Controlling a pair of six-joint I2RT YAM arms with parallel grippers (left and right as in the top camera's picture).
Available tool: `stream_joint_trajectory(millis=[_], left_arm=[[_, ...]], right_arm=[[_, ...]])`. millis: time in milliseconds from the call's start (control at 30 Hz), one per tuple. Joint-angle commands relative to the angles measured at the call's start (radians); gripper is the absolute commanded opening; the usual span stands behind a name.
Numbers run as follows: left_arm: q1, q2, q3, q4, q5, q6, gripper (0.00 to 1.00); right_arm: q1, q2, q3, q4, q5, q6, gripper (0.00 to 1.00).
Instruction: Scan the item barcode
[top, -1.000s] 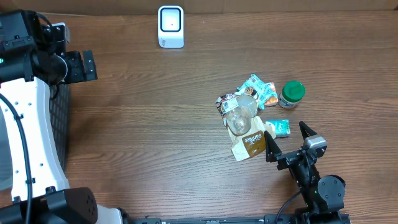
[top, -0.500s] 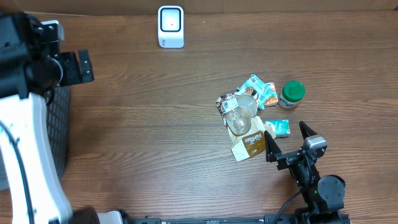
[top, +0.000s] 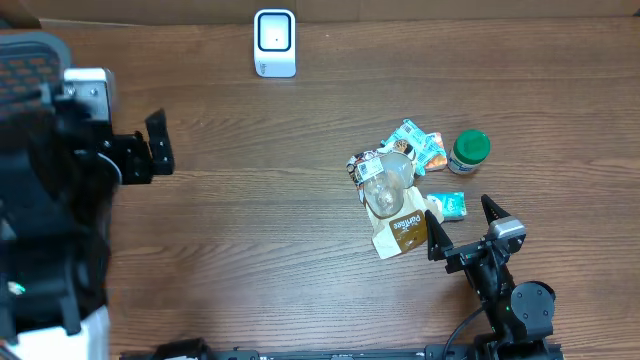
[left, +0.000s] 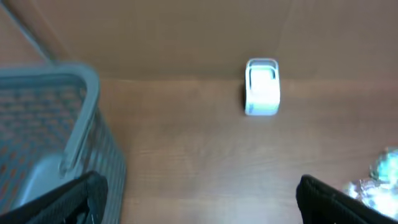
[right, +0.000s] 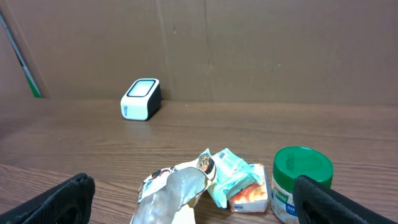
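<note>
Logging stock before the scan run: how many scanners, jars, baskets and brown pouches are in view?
Scanner: 1
Green-lidded jar: 1
Basket: 1
Brown pouch: 1
Total: 4
The other wrappers in the pile overlap, so they are not counted.

left claw (left: 198, 200): jaws spread wide, empty | right claw (top: 464, 226): jaws spread wide, empty, held low
</note>
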Motion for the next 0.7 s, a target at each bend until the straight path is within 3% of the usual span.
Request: stream_joint_trajectory(millis=[0, 200, 467, 667], left_arm=[[-0.006, -0.165, -0.298, 0.245, 0.082, 0.002, 1.0], [-0.007, -0.374, -0.66, 0.592, 0.154, 0.001, 1.0], [-0.055, -0.644, -1.086, 0.912, 0.171, 0.005, 1.0], [-0.055, -0.813, -1.276, 0.951, 0.17, 0.032, 0.99]], right_arm=[[-0.004, -0.012, -0.01, 0.006, 0.001, -0.001, 1.0], [-0.004, -0.012, -0.01, 0.006, 0.001, -0.001, 1.0], [-0.004, -0.012, -0.01, 0.006, 0.001, -0.001, 1.0], [-0.004, -0.012, -0.01, 0.006, 0.001, -0.001, 1.0]])
